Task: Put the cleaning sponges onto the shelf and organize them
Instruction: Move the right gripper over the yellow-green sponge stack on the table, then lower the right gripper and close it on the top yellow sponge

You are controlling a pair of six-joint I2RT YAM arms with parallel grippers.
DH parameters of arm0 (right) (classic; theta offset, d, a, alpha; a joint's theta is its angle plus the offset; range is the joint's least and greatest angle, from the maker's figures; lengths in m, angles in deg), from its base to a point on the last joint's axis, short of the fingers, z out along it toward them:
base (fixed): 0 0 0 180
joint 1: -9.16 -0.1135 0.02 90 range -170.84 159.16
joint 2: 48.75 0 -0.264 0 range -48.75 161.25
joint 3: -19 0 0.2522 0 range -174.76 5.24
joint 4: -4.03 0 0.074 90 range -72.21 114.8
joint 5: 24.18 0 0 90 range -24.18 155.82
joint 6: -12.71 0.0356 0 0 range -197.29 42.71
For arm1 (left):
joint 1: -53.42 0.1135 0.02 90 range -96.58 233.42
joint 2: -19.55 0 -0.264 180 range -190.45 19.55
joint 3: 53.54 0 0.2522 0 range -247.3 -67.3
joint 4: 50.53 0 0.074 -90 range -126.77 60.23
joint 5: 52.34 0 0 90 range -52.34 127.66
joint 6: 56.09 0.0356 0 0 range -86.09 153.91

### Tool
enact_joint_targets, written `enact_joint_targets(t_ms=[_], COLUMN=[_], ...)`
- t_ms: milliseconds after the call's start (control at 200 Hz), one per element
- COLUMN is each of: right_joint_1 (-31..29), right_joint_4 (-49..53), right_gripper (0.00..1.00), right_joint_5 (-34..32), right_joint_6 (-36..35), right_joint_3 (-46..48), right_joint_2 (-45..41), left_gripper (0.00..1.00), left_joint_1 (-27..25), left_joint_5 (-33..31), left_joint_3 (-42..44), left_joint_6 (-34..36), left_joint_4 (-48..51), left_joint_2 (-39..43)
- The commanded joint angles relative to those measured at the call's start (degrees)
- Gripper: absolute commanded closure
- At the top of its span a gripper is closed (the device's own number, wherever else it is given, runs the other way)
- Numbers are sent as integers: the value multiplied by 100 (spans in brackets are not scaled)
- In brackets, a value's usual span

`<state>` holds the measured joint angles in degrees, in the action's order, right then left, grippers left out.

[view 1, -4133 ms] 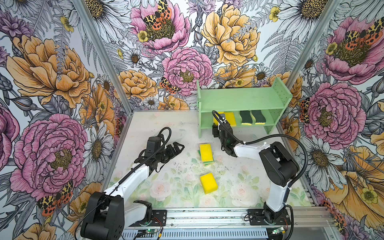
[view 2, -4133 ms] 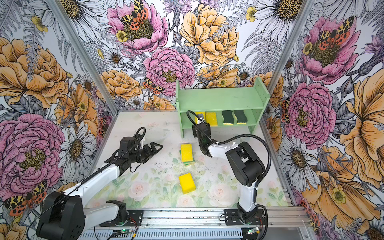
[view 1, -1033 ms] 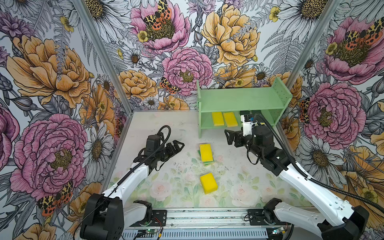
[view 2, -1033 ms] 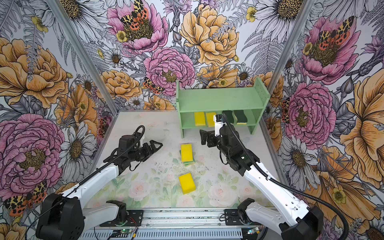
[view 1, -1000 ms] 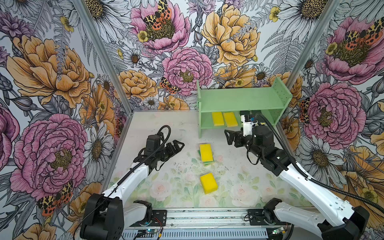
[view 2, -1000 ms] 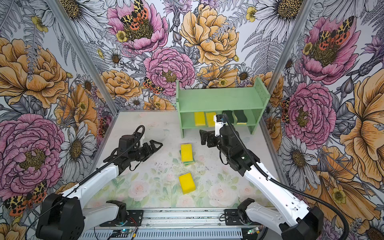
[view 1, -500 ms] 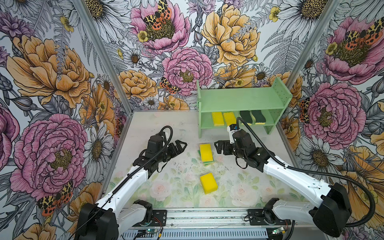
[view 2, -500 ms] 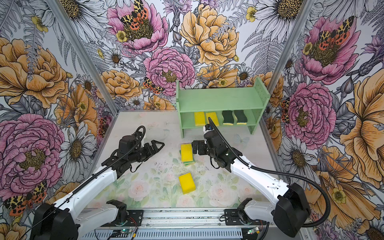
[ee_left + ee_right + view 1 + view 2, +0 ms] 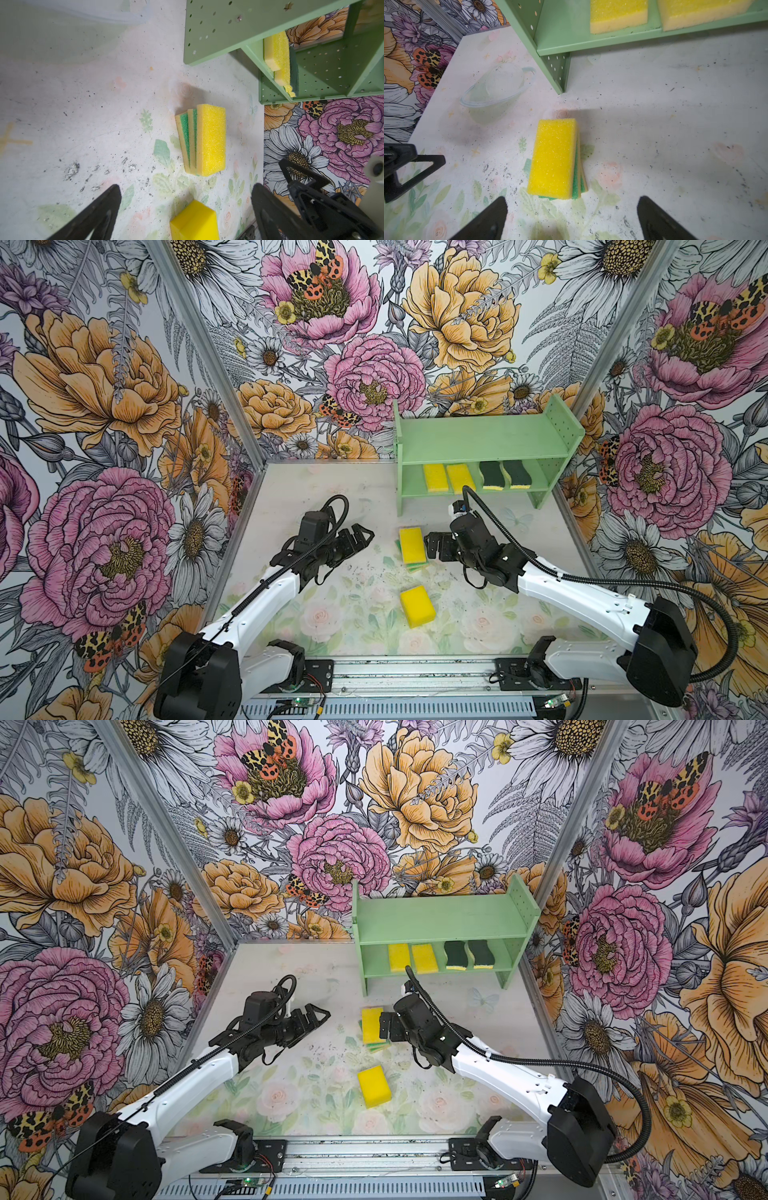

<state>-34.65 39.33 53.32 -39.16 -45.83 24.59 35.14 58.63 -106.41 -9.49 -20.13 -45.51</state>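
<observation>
porous yellow foam sponge (image 9: 553,158) | rectangular block | perforated mint shelf (image 9: 558,70)

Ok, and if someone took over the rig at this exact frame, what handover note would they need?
Left gripper: open, empty, to the left of the table stack.
Right gripper: open, empty, close beside the stack's other side.
Done: two plain yellow rectangular foam sponges and two wavy dark-green-topped sponges lie on the lower tier of the mint-green shelf.
Left: the stack, a top yellow sponge on two teal-green-topped sponges, and a lone yellow sponge nearer the front.
</observation>
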Motion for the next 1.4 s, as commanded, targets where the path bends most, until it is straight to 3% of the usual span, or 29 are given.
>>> enact_joint_targets(t_ms=[0,395,1396], right_joint_1=[-108,-562,-1015], right_joint_4=[-13,-27,-27], right_gripper=[0,0,5], right_joint_5=[-216,-676,-1276], right_joint_6=[21,343,378], right_joint_3=[-285,-509,-1298], right_joint_2=[350,1124,2553], left_gripper=[1,1,1], left_joint_1=[-50,-66,-14], left_joint_5=[-178,-616,-193], left_joint_3=[137,668,703], left_joint_6=[-95,-294,-107], left_joint_4=[-163,-502,-1047], left_joint_2=[178,638,-5])
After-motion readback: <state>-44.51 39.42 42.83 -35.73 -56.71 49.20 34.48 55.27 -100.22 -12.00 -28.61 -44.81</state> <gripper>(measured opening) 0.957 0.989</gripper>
